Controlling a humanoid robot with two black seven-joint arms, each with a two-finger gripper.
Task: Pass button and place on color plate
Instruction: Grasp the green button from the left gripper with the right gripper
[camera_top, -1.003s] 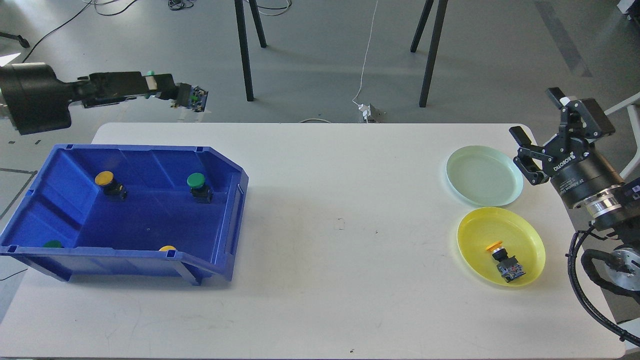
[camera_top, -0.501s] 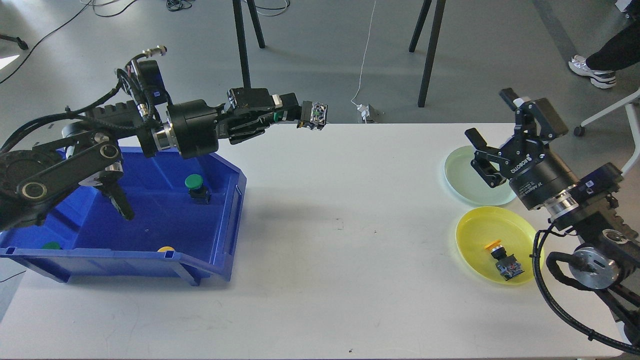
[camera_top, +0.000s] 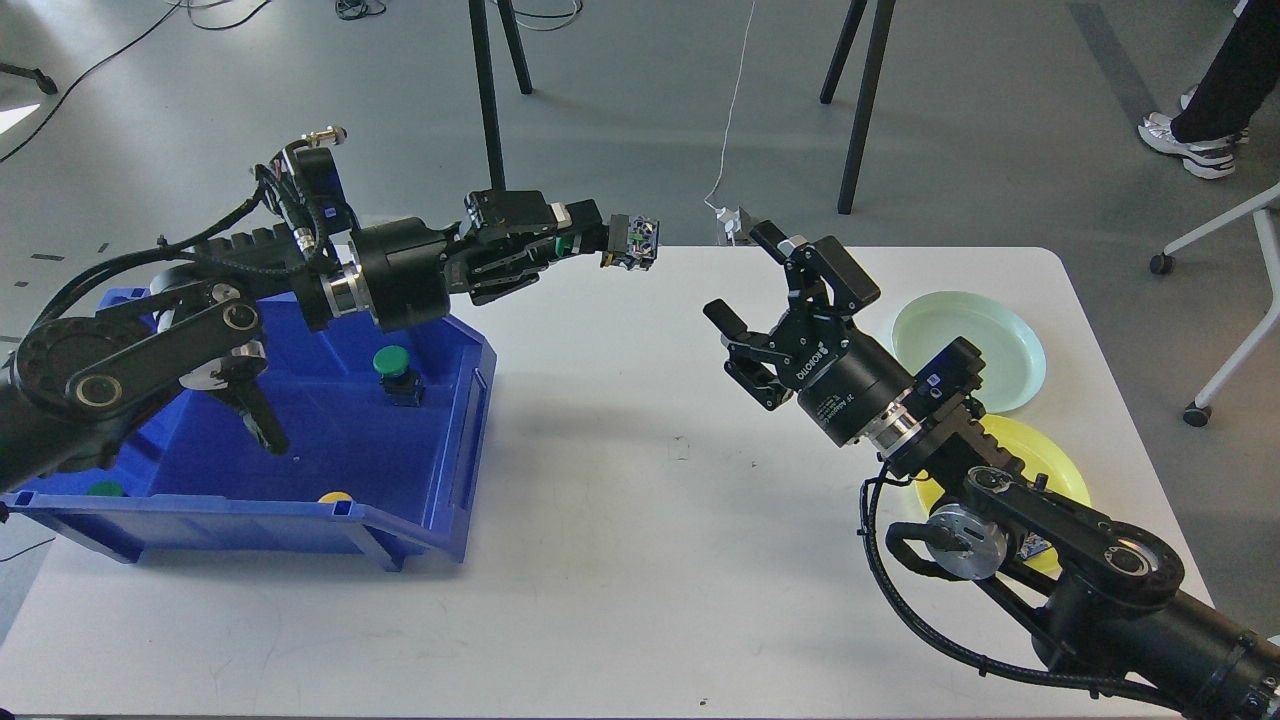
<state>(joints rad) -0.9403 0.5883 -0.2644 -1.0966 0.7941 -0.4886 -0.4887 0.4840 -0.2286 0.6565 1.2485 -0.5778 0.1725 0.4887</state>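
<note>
My left gripper (camera_top: 612, 243) is shut on a green-capped button (camera_top: 634, 242) and holds it in the air over the table's far edge, near the middle. My right gripper (camera_top: 745, 285) is open and empty, a short way right of and below that button, its fingers pointing up and left. The pale green plate (camera_top: 1010, 340) lies at the far right. The yellow plate (camera_top: 1050, 470) lies in front of it, mostly hidden by my right arm. The button on the yellow plate is almost fully hidden.
A blue bin (camera_top: 455, 450) stands at the left with a green button (camera_top: 392, 364) inside; a green cap (camera_top: 104, 489) and a yellow cap (camera_top: 334, 496) peek over its front wall. A person's legs (camera_top: 1215, 90) and a chair base stand beyond the table's right side.
My right arm has swung left from beside the plates to the table's middle, gripper still open. My left gripper, which earlier carried the button rightward, has barely moved in the last half second.
</note>
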